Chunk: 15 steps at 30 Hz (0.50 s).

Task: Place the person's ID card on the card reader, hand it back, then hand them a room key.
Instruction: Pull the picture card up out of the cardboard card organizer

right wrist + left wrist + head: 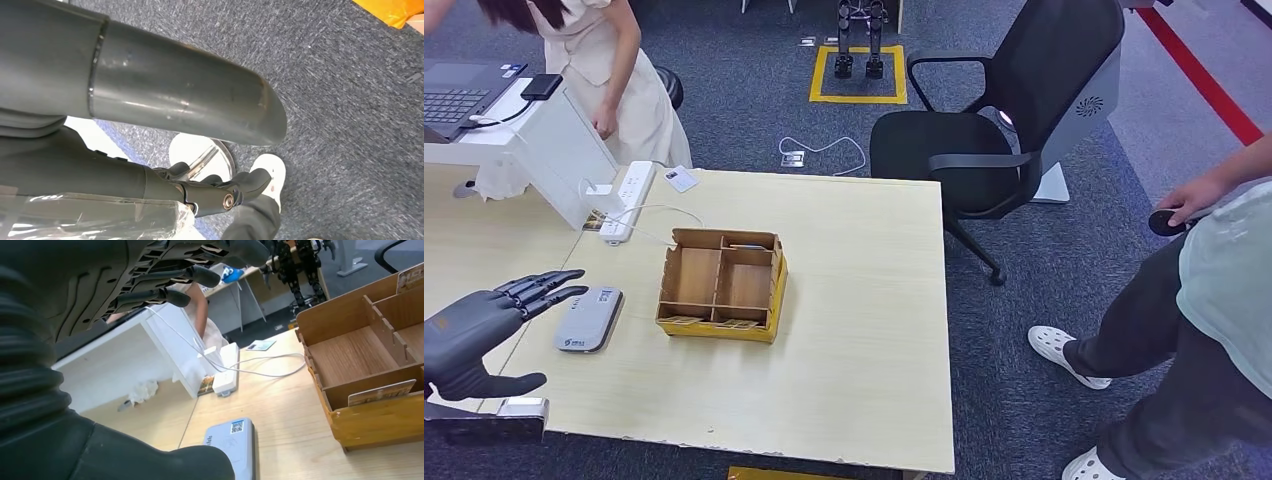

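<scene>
Card reader (pixel 589 319) laid flat on desk (pixel 864 380), just beyond left hand (pixel 484 330); hand empty, fingers spread, ready to receive ID card. Right hand (pixel 220 192) open and empty.

A black office chair (pixel 994 120) stands at 1 o'clock beyond the table (pixel 864 380); a white power strip (pixel 627 200) lies at 11 o'clock.

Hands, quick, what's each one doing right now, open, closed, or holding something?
Left hand: open, fingers spread, holding nothing, beside the card reader.
Right hand: hanging over the floor, fingers open; holding nothing.
</scene>
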Each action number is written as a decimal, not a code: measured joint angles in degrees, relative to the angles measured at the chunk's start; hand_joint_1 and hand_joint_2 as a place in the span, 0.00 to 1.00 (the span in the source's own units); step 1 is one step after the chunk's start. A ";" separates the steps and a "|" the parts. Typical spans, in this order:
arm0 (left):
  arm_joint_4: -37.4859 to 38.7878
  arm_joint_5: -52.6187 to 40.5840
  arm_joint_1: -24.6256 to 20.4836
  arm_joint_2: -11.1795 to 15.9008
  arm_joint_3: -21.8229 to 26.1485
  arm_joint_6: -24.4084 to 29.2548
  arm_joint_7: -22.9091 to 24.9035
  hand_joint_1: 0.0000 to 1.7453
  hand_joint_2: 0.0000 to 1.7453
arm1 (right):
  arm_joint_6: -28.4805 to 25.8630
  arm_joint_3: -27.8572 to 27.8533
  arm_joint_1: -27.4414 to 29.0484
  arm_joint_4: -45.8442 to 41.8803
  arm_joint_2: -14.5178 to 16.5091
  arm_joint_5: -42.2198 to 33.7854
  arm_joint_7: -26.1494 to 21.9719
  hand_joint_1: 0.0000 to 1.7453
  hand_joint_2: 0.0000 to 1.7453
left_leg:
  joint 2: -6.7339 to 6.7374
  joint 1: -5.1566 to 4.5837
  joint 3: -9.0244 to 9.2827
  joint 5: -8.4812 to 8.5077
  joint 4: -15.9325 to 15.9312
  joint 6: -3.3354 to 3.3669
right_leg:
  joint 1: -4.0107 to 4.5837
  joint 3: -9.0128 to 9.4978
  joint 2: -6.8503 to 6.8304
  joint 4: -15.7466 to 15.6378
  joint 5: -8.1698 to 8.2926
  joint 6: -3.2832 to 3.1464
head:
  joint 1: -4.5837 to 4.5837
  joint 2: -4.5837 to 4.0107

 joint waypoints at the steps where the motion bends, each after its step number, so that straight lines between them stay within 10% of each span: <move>1: -0.43 -1.54 0.06 -0.61 -0.27 0.68 0.55 0.00 1.00 | 0.01 -0.20 0.04 0.01 0.15 0.10 0.33 0.00 0.00 | -0.01 0.00 0.00 0.00 0.00 0.00 | 0.00 0.00 -0.01 0.00 0.00 0.00 | 0.01 0.00; 15: -0.78 -15.54 -8.20 -13.66 -11.84 7.81 7.89 0.00 1.00 | 1.32 -2.83 1.71 -2.95 1.33 3.87 4.00 0.00 0.00 | -0.14 -0.04 -0.01 0.01 0.02 0.02 | -0.03 0.02 -0.16 -0.02 0.00 0.01 | 0.00 0.00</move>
